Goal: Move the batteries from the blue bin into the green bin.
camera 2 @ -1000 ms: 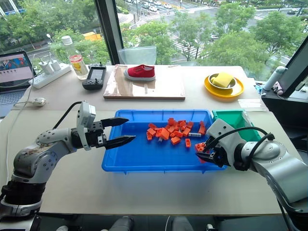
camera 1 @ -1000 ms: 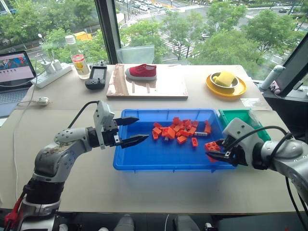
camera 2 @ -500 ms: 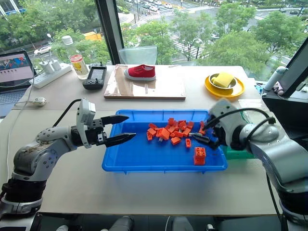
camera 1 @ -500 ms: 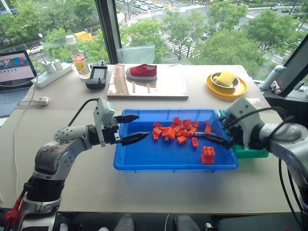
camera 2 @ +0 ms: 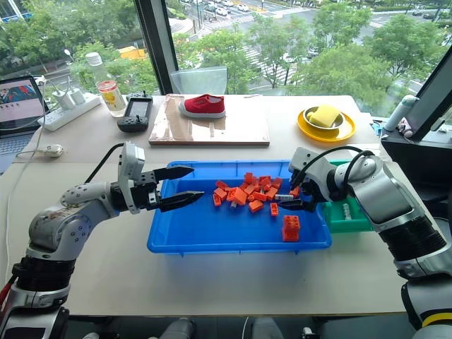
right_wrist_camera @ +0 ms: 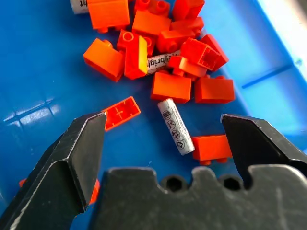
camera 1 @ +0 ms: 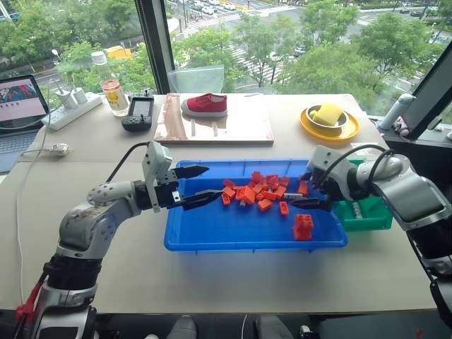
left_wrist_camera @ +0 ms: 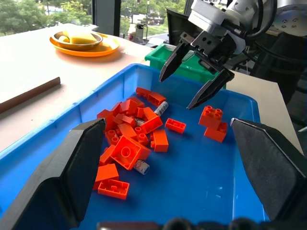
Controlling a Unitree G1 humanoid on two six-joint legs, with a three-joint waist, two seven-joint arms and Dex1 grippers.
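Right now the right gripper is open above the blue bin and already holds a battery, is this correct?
Not quite. The right gripper is open above the blue bin, but holds nothing. The right wrist view shows the battery lying in the bin among the orange blocks.

A beige table (camera 1: 212, 268) stood before a large window overlooking green trees and a road. At its far edge a red shoe (camera 1: 206, 105) lay on a wooden board (camera 1: 215, 127). A yellow-orange plate (camera 1: 329, 124) nearby held a bowl with a yellow sponge (camera 1: 327, 113). A black handheld controller (camera 1: 140, 113), a clear bottle (camera 1: 111, 85), a white power strip (camera 1: 70, 107) and an open laptop (camera 1: 20, 106) sat further along. Red-orange toy blocks (camera 1: 256, 192) lay heaped together, one stacked block (camera 1: 304, 227) apart from them.
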